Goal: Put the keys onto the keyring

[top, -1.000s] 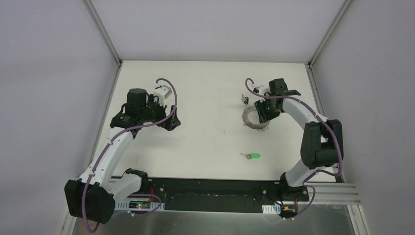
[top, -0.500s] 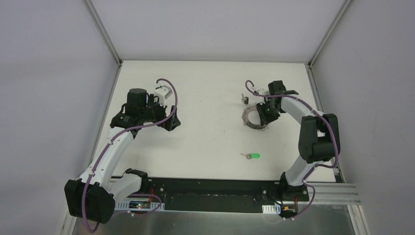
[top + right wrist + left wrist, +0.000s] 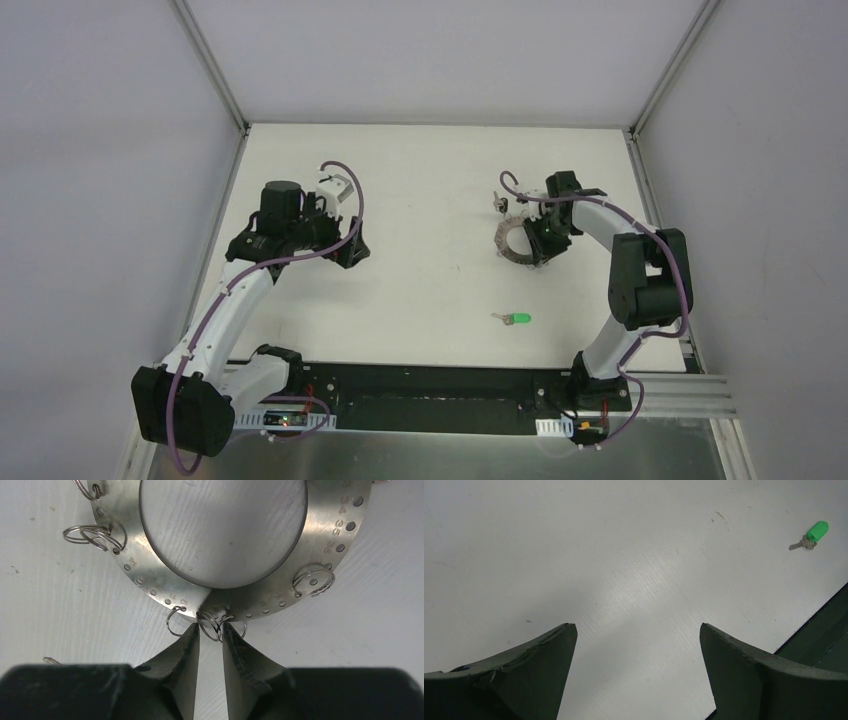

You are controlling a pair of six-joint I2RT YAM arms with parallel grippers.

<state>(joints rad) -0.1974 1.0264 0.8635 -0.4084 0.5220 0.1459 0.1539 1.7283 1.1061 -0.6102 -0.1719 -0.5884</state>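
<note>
The keyring lies flat at the right of the table, a wide grey metal ring with small wire loops round its rim. My right gripper is at the ring's near rim, its fingertips closing on a pair of those loops; it shows as the right gripper from above. A green-headed key lies alone nearer the front, also seen as a green key. A dark-headed key sits just behind the ring. My left gripper hovers open and empty over bare table at the left gripper.
Grey walls with metal corner posts enclose the white table. The black base rail runs along the near edge, seen as a dark edge.
My right jaws have narrowed onto the wire loops and the right arm has edged in toward the ring. The left arm has not moved.
</note>
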